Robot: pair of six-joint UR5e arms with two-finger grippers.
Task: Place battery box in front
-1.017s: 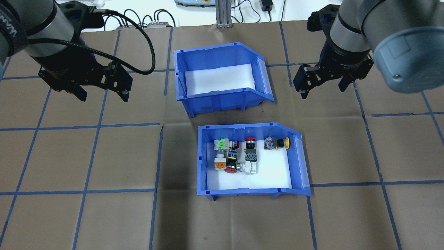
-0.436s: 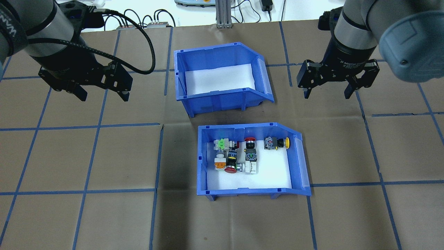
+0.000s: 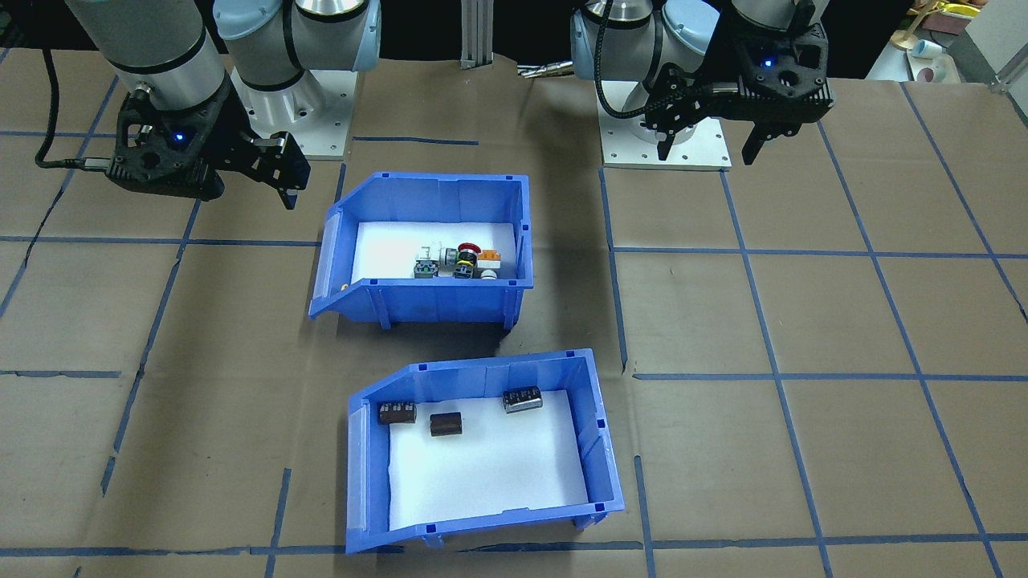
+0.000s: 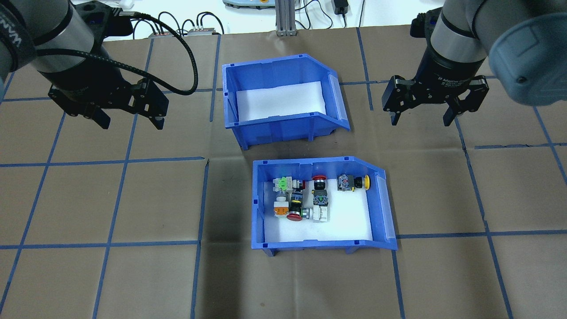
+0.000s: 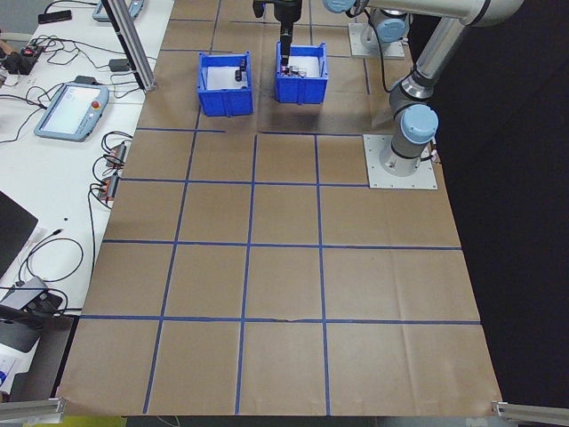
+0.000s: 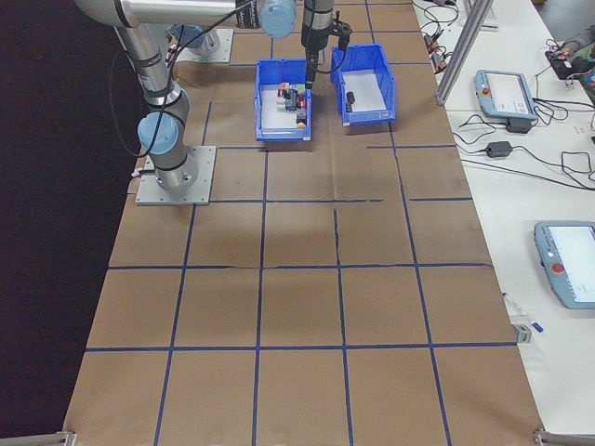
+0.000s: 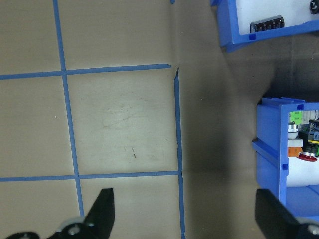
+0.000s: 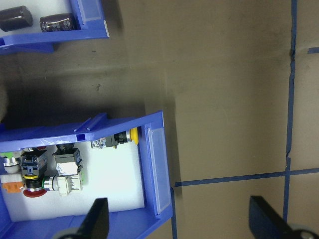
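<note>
The right tool [image 4: 421, 115] hangs with its fingers spread apart and empty, above bare bench [image 4: 133, 199] to the right of the battery box [image 4: 283, 95]. The left tool [image 4: 129, 119] hangs the same way, fingers apart and empty, well to the left of that box. Neither touches anything.

The battery box sits on the far side of the bench from the robot; the switch box [image 4: 321, 204] sits nearer the robot, just in front of it, the two close but apart.

The main risk is picking the wrong box, since both are the same blue bin with a sloped side. A tool coming down over a wall could also clip the rim, or a grip on a single wall could tilt the box and roll the loose batteries [image 3: 446, 424].

The battery box has a white floor and a clear strip on its sloped right side. Three dark cylinders lie inside, probably all batteries, though they are hidden from overhead.
</note>
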